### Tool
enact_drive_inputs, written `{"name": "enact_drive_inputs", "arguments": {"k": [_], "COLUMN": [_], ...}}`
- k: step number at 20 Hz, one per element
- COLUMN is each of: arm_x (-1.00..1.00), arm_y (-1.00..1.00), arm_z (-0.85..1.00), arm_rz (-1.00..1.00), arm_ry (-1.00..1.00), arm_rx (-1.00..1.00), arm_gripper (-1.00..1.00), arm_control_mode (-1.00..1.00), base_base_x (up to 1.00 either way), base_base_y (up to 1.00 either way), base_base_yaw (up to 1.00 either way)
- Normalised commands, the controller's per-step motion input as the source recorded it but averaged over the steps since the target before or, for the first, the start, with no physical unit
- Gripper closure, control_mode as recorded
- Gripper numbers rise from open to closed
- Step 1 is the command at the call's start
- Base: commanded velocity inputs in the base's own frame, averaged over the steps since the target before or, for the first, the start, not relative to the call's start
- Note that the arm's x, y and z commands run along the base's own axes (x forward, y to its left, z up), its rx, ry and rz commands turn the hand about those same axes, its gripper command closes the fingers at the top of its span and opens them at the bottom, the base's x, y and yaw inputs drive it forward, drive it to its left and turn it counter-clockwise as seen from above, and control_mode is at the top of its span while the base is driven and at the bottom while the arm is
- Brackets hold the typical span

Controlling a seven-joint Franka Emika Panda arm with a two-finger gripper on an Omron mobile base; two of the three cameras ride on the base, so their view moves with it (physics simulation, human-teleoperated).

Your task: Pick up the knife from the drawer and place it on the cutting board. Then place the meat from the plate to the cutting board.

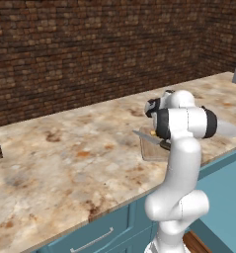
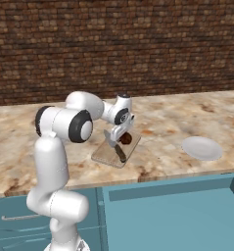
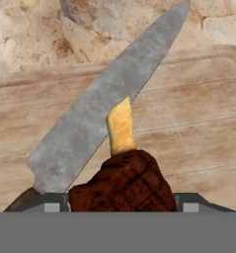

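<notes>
Marbled beige-brown counter (image 2: 177,117) runs across the middle of both base views, dark brick wall (image 2: 113,44) behind it, teal cabinet fronts below. The wide drawer (image 2: 172,215) stands pulled out at lower right of the right base view, flat teal inside.

Counts: 1 cutting board (image 3: 198,118), 1 knife (image 3: 104,113), 1 meat (image 3: 124,183), 1 plate (image 2: 202,148), 1 arm.

Board sits center of right base view near the counter's front edge; knife lies across it, blade tip past the board's far edge in the hand view. Plate is right of the board, well apart.

Gripper (image 2: 121,136) is low over the board, jaws spread either side of the meat, a bone-like pale stub sticking out of it. Prob. gripping it, but contact w/ board can't be told.
</notes>
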Motion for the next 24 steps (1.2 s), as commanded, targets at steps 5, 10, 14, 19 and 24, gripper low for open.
{"name": "enact_drive_inputs", "arguments": {"k": [5, 10, 14, 19, 24], "arm_x": [0.32, 0.00, 0.00, 0.01, -0.04], "arm_y": [0.00, -0.01, -0.01, 0.01, 0.00], "arm_z": [-0.11, -0.39, -0.40, -0.12, 0.17], "arm_rz": [0.00, 0.00, 0.00, 0.00, 0.00], "arm_ry": [0.00, 0.00, -0.02, -0.04, 0.00], "arm_rx": [0.01, 0.05, 0.04, 0.01, 0.00], "arm_gripper": [1.00, 1.00, 1.00, -1.00, -1.00], "arm_control_mode": [-1.00, -1.00, -1.00, -1.00, -1.00], "base_base_x": [0.00, 0.00, 0.00, 0.00, 0.00], "base_base_y": [0.00, 0.00, 0.00, 0.00, 0.00], "base_base_yaw": [0.00, 0.00, 0.00, 0.00, 0.00]}}
